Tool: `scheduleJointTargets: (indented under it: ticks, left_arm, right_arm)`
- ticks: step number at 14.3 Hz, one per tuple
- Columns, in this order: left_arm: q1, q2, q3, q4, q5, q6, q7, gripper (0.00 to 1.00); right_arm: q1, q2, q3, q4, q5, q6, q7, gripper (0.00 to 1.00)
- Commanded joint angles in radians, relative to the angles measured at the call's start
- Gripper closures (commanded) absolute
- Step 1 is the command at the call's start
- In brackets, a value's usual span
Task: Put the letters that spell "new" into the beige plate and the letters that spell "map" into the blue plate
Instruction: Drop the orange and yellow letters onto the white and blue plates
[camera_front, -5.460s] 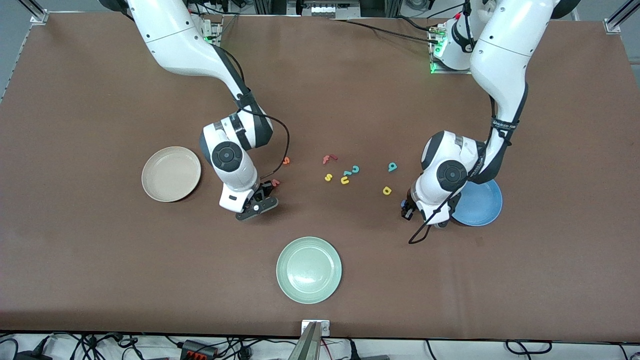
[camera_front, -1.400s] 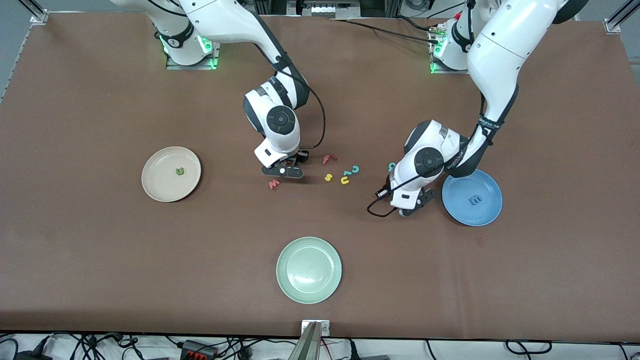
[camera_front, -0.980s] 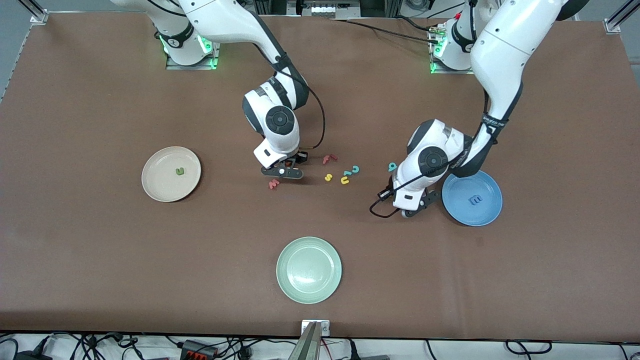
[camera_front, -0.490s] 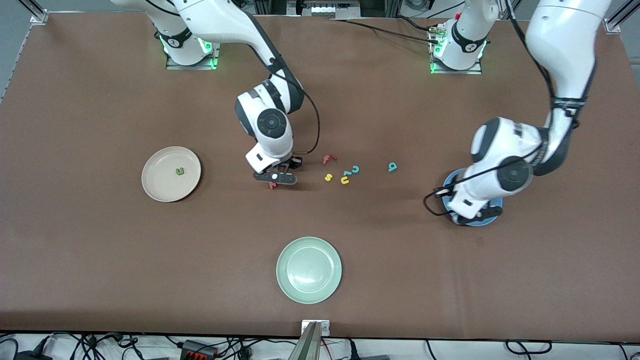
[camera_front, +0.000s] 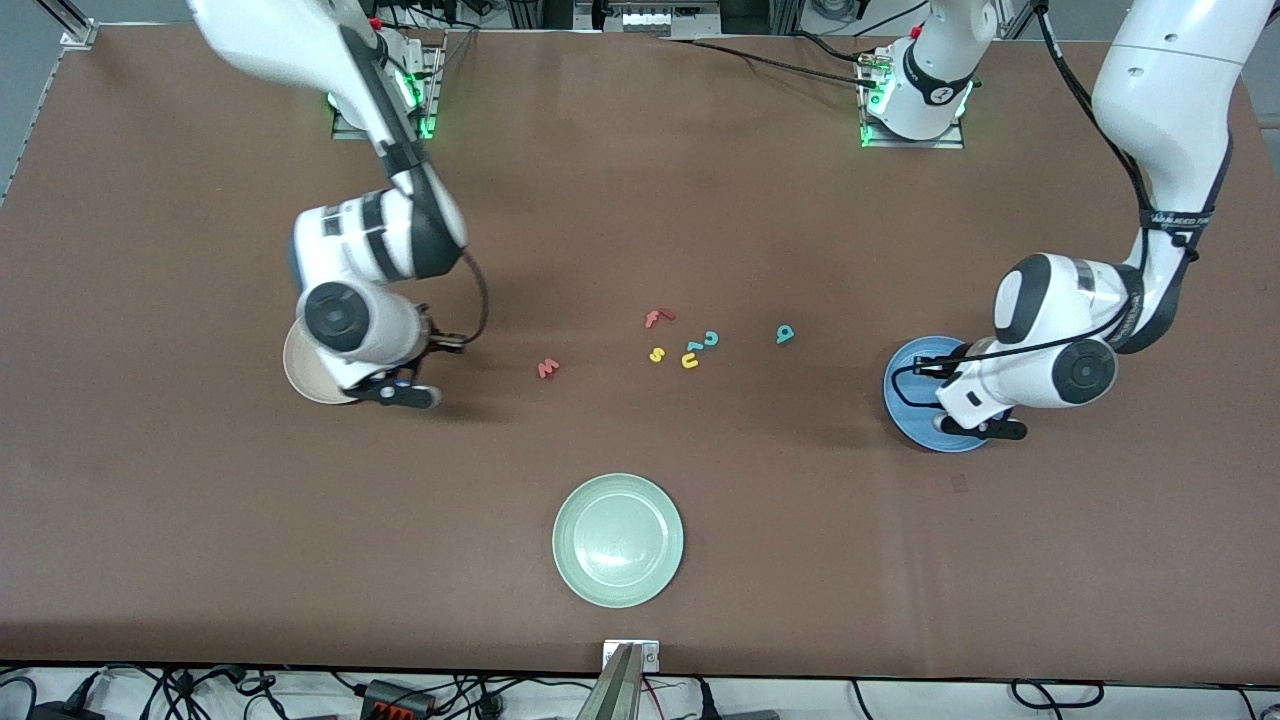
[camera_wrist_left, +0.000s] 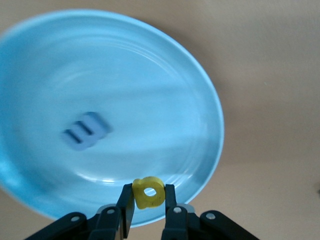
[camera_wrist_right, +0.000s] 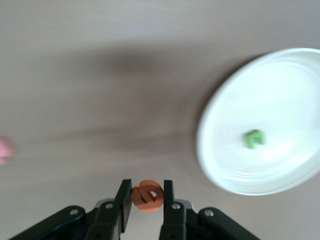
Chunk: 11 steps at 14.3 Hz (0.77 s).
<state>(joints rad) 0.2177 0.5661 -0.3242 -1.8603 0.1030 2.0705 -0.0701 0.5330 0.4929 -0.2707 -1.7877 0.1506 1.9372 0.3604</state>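
While the left gripper (camera_wrist_left: 148, 207) pinches the yellow letter (camera_wrist_left: 148, 192) over the blue plate (camera_wrist_left: 190, 90) holding the blue m (camera_wrist_left: 85, 131), the right gripper (camera_wrist_right: 147, 206) pinches the orange e (camera_wrist_right: 147, 195) beside the beige plate (camera_wrist_right: 225, 145) holding the green n (camera_wrist_right: 254, 138).

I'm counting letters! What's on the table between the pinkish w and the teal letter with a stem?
In the front view, between the pinkish-red w and the teal letter lie the red f, yellow s, yellow u, teal c.

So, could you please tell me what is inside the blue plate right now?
The blue plate holds one blue m. The left gripper, above its rim, grips the yellow letter; in the front view the arm covers part of the plate.
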Motion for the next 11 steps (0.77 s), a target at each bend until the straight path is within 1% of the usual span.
scheduleJointTargets:
  ticks: [1, 2, 3, 4, 6, 7, 9, 10, 11]
  left_arm:
    - [-0.008, 0.008, -0.006, 0.009, 0.052, 0.003, 0.047, 0.57]
    - [-0.006, 0.012, -0.009, 0.019, 0.081, 0.003, 0.055, 0.29]
    - [-0.009, 0.009, -0.012, 0.029, 0.086, -0.001, 0.067, 0.0]
    - [-0.008, 0.002, -0.016, 0.033, 0.086, -0.006, 0.07, 0.0]
    - [-0.015, -0.035, -0.039, 0.033, 0.084, -0.01, 0.067, 0.0]
    - [-0.015, -0.06, -0.068, 0.029, 0.081, -0.018, 0.053, 0.0]
    - [-0.014, -0.064, -0.116, 0.023, 0.072, -0.04, -0.023, 0.0]
    - [-0.015, -0.063, -0.143, 0.018, 0.073, -0.036, -0.034, 0.0]
    - [-0.015, -0.061, -0.185, 0.012, 0.084, -0.033, -0.022, 0.0]
  right_arm:
    - [-0.07, -0.005, 0.016, -0.057, -0.006, -0.026, -0.034, 0.72]
    - [-0.082, -0.007, 0.016, -0.088, -0.008, -0.018, -0.063, 0.72]
    - [-0.094, -0.007, 0.007, -0.099, -0.008, -0.018, -0.092, 0.72]
    - [-0.108, -0.002, -0.005, -0.107, -0.008, -0.015, -0.127, 0.72]
    - [-0.155, 0.015, -0.004, -0.119, -0.008, 0.008, -0.187, 0.72]
    - [-0.163, 0.027, -0.004, -0.121, -0.008, 0.015, -0.201, 0.72]
    - [-0.163, 0.032, -0.004, -0.139, -0.006, 0.035, -0.207, 0.72]
    - [-0.16, 0.032, -0.004, -0.157, -0.005, 0.051, -0.207, 0.7]
    - [-0.16, 0.032, -0.004, -0.176, -0.005, 0.071, -0.207, 0.65]
